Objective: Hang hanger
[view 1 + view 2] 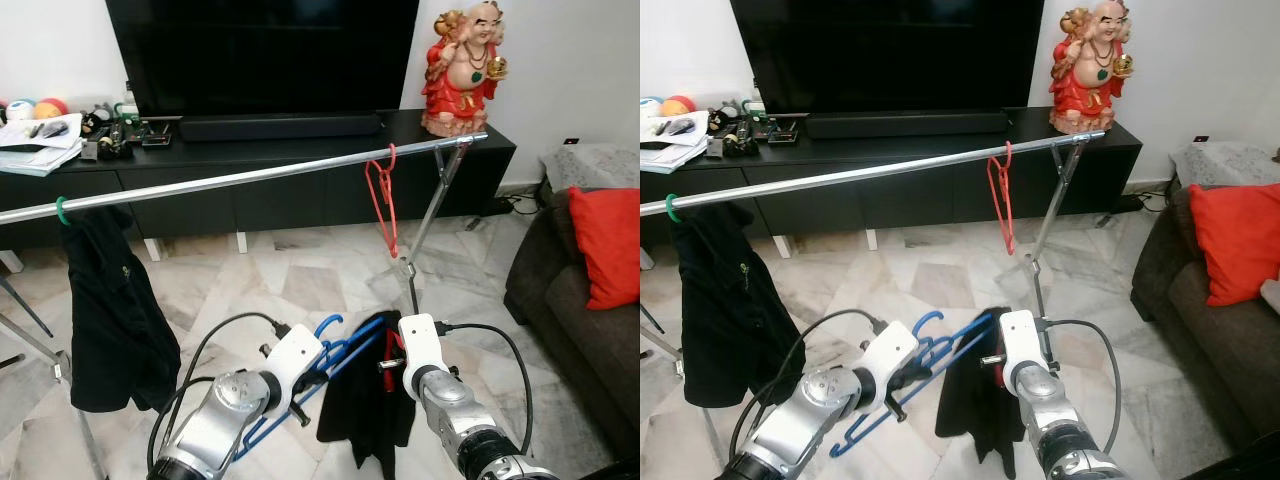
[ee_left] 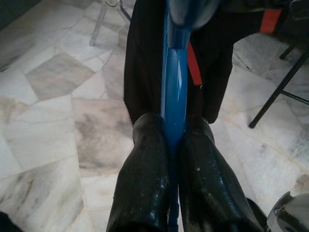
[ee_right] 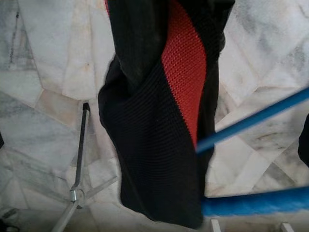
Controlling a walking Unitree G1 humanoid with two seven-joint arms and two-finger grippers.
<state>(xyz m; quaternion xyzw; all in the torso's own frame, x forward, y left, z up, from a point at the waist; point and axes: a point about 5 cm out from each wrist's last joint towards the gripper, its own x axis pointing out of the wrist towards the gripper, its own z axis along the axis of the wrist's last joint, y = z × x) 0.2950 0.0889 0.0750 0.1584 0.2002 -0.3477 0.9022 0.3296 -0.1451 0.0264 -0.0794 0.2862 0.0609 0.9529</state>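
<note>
The left pincer (image 2: 174, 145) squeezed the blue hanger (image 1: 345, 355) while the right pincer (image 1: 392, 365) clutched the black cloth (image 3: 154, 145), ready for the rail (image 1: 260, 177)

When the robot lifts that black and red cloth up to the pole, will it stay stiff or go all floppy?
Probably floppy: the black and red cloth already droops in loose folds under the right gripper. It looks knitted, so likely light and not slippery. The blue hanger pinched in the left gripper looks stiff and should keep its shape.

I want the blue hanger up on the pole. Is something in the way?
No, nothing visible blocks it. The left gripper holds the blue hanger below the rail, which is bare between the black jacket and the red hanger.
</note>
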